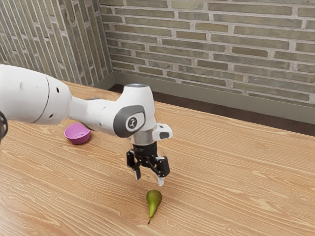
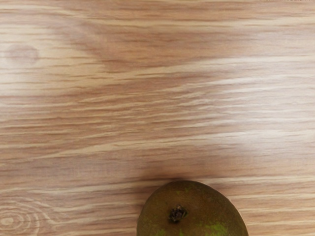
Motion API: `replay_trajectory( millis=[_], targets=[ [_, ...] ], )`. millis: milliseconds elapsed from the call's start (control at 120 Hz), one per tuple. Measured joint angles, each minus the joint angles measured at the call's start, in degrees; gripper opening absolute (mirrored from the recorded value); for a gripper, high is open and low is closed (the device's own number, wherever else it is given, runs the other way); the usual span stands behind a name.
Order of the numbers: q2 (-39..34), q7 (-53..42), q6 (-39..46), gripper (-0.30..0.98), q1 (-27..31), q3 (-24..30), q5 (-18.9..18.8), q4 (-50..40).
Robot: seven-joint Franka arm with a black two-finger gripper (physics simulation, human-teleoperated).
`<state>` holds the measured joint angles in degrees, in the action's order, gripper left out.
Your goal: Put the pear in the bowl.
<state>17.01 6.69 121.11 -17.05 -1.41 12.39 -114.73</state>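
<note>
The black gripper [image 1: 149,181] hangs open above the table in the exterior view, fingers pointing down and apart. A green-brown pear [image 1: 154,199] lies on the wood just beyond and below the fingertips, its thin stem toward the exterior view's lower edge. In the wrist view the rounded blossom end of the pear [image 2: 192,211] appears at the lower edge. The pink-purple bowl [image 1: 78,133] stands on the table toward the exterior view's left, beside the arm, with nothing visible inside.
The wooden table [image 1: 236,182] extends around the pear and the bowl. Behind its far edge stands a brick wall [image 1: 211,44]. The white arm reaches over the table close to the bowl.
</note>
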Motion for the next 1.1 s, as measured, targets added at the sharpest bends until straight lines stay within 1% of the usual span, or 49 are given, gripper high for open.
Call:
replay_trajectory(
  millis=[108,233,333,450,558,917,983,1100],
  targets=[
    [1.84,1.64,1.09,0.69,-0.12,0.04,0.30,-0.02],
    [2.32,3.21,1.80,0.69,-0.93,0.02,0.70,-0.54],
    [2.24,4.26,2.13,0.69,-1.32,0.03,1.74,-1.89],
    [2.14,5.55,2.74,0.69,-1.81,0.00,3.79,-3.52],
    [2.21,6.98,3.22,0.69,-2.28,0.00,4.70,-3.96],
    [4.65,11.64,3.75,0.68,-2.64,-0.32,4.77,-2.14],
    [4.77,12.29,3.64,0.65,-2.64,-0.41,4.58,-1.73],
    [5.02,13.26,3.49,0.55,-2.64,-0.44,4.16,-1.51]
  ],
)
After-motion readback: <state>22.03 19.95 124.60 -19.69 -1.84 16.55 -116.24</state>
